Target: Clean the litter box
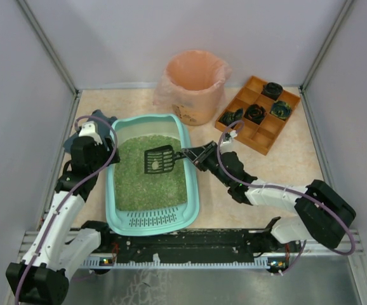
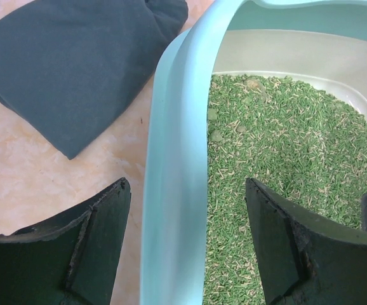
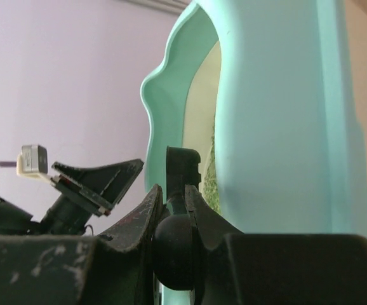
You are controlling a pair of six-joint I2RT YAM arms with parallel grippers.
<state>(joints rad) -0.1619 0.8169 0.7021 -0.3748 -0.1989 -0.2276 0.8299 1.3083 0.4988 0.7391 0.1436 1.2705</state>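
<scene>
Cleaning was under way, not complete. The litter box [image 1: 152,220] stood on the table left of centre, its slotted ledge toward the arm bases. The bin [image 1: 195,107] stood just behind its far right corner.

The scoop [image 1: 160,159] lay roughly level over the litter [image 1: 146,187] in the far half of the box, with one pale clump [image 1: 153,164] on its grid. The bin's contents could not be made out. A few pale lumps [image 2: 216,135] showed in the litter near the far wall. Judged outstanding: carry the clump to the bin, tip it, then sift again.

The right arm reached in low from the right. The right gripper [image 1: 192,154] was closed tight on the scoop handle, above the box's right rim.

The left arm stood at the box's left side. The left gripper [image 2: 186,190] was wide open and held nothing. One finger hung outside the wall and the other over the litter, with the rim between them. A dark cloth [image 2: 75,63] lay on the table beside it.
</scene>
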